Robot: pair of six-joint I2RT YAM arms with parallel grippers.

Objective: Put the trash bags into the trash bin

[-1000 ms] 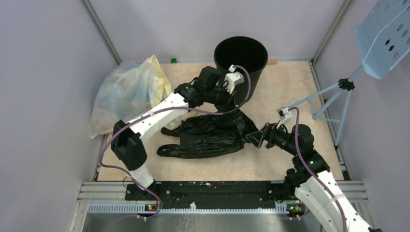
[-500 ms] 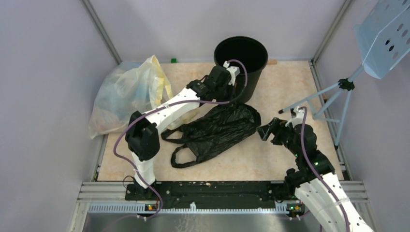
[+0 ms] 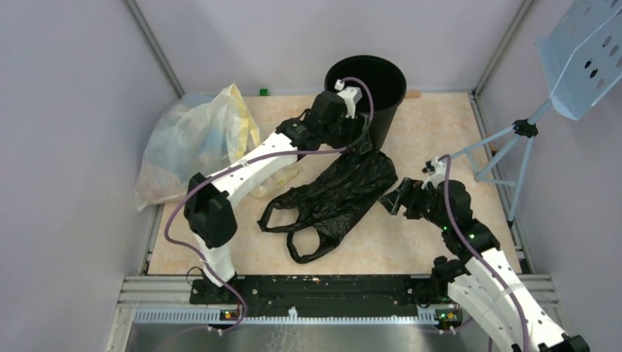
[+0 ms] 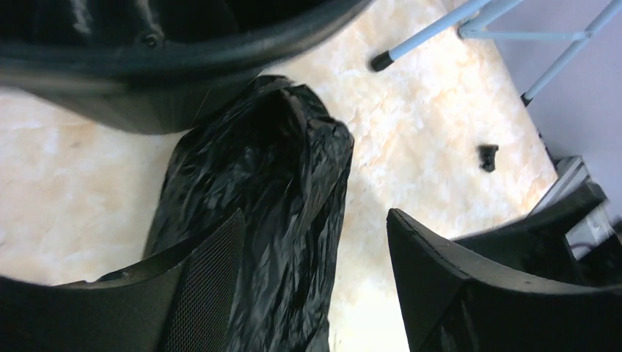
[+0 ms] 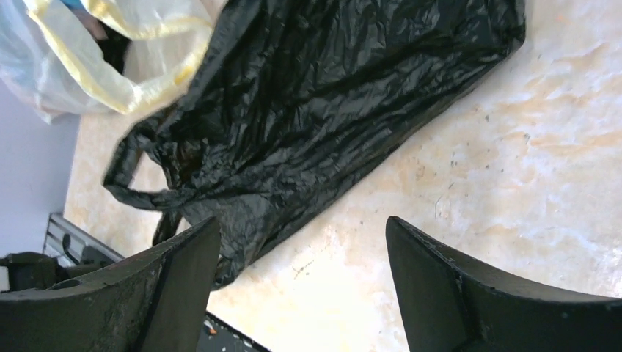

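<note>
The trash bin point(image 3: 381, 73) stands at the back of the table, its dark rim point(image 4: 183, 51) filling the top of the left wrist view. The black trash bag point(image 3: 334, 194) lies slack on the table, one end against the bin's foot and its loop handles point(image 3: 304, 242) trailing toward the front. My left gripper point(image 3: 358, 136) hovers by the bin's near side. It is open, with the bag point(image 4: 271, 183) loose below, beside the left finger point(image 4: 213, 279). My right gripper point(image 3: 392, 202) is open just right of the bag point(image 5: 315, 95), holding nothing.
A big pale-yellow translucent bag point(image 3: 194, 139) sits at the back left, also in the right wrist view point(image 5: 95, 51). A blue-grey perforated stand on thin legs point(image 3: 506, 147) occupies the right side. A small black bit point(image 4: 487, 156) lies on the table. Walls close three sides.
My left gripper was shut on the bag, dragged it toward the bin and has now opened. The bag's end dropped by the bin's foot. The right gripper stayed open, barely moving.
</note>
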